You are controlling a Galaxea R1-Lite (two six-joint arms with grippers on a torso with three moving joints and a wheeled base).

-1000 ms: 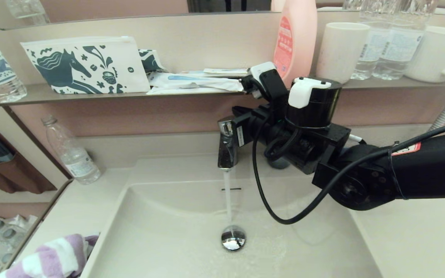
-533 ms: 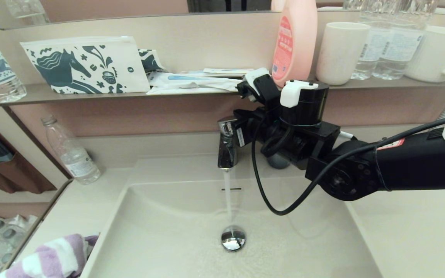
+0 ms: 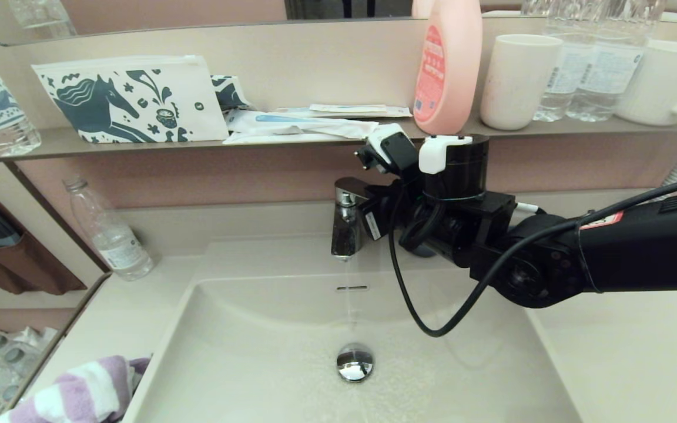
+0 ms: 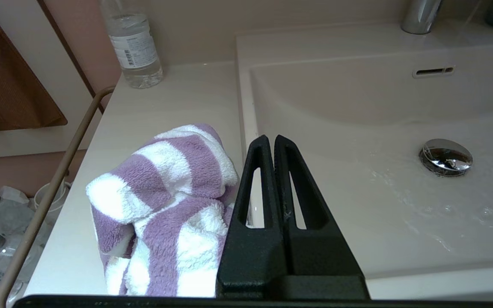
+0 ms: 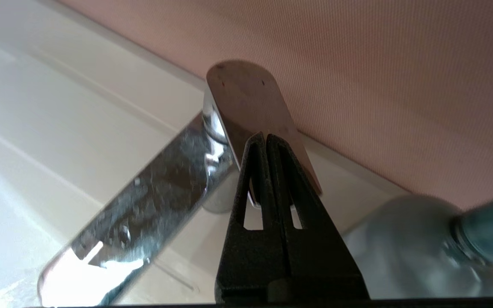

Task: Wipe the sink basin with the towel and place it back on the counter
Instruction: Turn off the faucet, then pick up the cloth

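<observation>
The beige sink basin [image 3: 256,352] is wet round its chrome drain plug [image 3: 355,362], with the overflow slot [image 3: 351,288] above. The purple and white striped towel [image 3: 80,393] lies bunched on the counter [image 3: 121,311] left of the basin. My left gripper [image 4: 273,139] is shut and empty, hovering over the basin's left rim just beside the towel [image 4: 165,192]. My right arm [image 3: 550,264] reaches across to the faucet [image 3: 345,226]. Its gripper [image 5: 266,139] is shut, tips resting on the chrome faucet lever [image 5: 250,102]. Only a thin trickle [image 3: 349,296] falls from the spout.
A clear water bottle [image 3: 109,232] stands at the counter's back left. The shelf [image 3: 291,141] above holds a horse-print pouch [image 3: 133,97], a pink bottle [image 3: 447,64], a cup [image 3: 518,79] and a mug. A bluish bottle [image 5: 422,244] sits to the right of the faucet. A metal rail [image 4: 49,192] edges the counter's left side.
My right gripper has sunk and moved slightly left, with the faucet lever going down under it. The steady water stream has thinned to a trickle. The towel has not moved.
</observation>
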